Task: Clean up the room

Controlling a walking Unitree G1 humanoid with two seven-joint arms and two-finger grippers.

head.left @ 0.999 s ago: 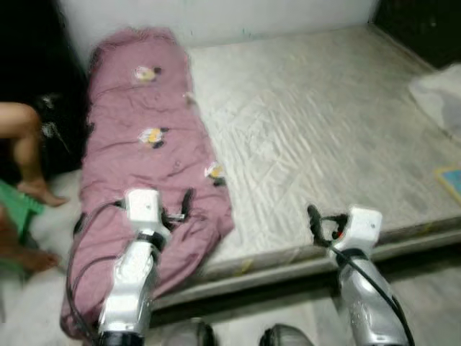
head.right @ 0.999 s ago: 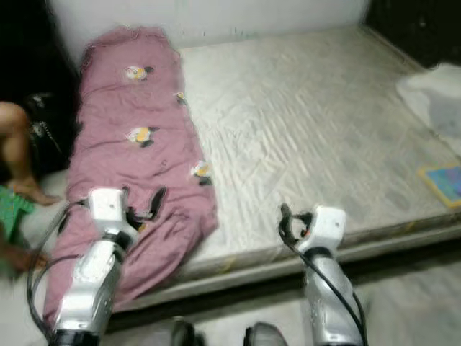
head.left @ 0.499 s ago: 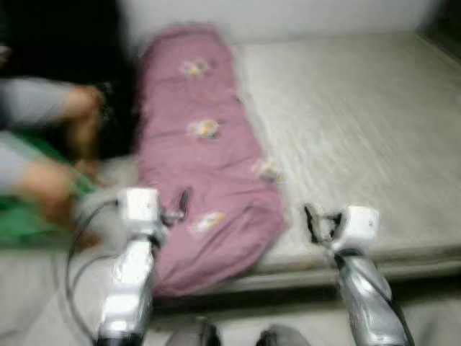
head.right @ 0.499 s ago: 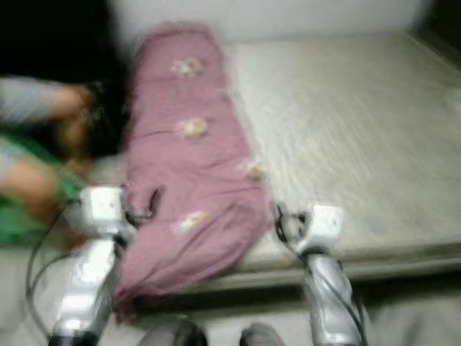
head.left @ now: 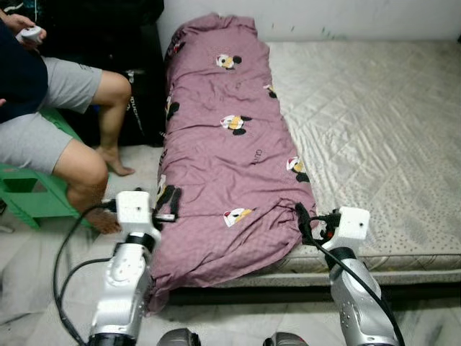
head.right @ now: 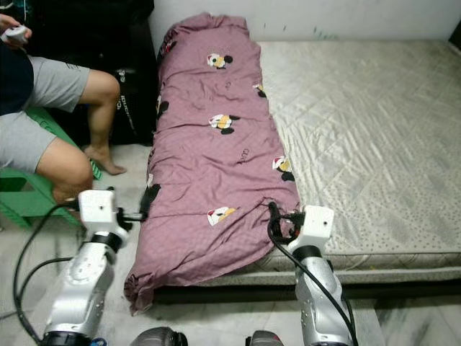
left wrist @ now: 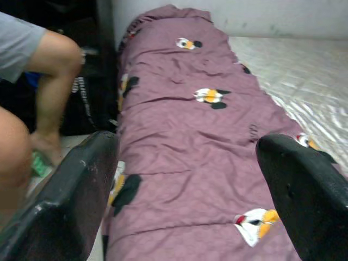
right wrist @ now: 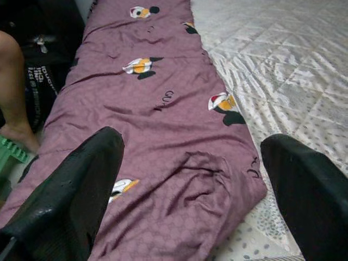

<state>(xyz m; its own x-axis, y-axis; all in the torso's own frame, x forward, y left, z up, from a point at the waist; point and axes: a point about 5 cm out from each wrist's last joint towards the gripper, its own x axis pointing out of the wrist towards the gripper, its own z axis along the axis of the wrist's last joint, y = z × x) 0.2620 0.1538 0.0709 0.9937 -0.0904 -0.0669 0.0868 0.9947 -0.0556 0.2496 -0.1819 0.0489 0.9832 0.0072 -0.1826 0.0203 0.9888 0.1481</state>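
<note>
A mauve blanket (head.left: pixel 230 144) printed with cartoon figures lies lengthwise along the left side of a bare quilted mattress (head.left: pixel 374 130), its near end drooping over the mattress edge toward the floor (head.left: pixel 36 259). The left gripper (head.left: pixel 167 204) hovers at the blanket's near left edge; its wrist view shows the two black fingers (left wrist: pixel 70 201) spread wide apart with the blanket running away between them, gripping nothing. The right gripper (head.left: pixel 306 220) sits at the blanket's near right corner, just above the mattress edge; its wrist view likewise shows fingers (right wrist: pixel 76 190) held apart over the rumpled corner. The head views add a seated person (head.left: pixel 50 122) in grey shorts on a green stool (head.left: pixel 36 202) to the left, bare feet on the floor beside the bed, holding a small white object (head.left: pixel 30 33); the wrist views catch only a leg (left wrist: pixel 49 98).
</note>
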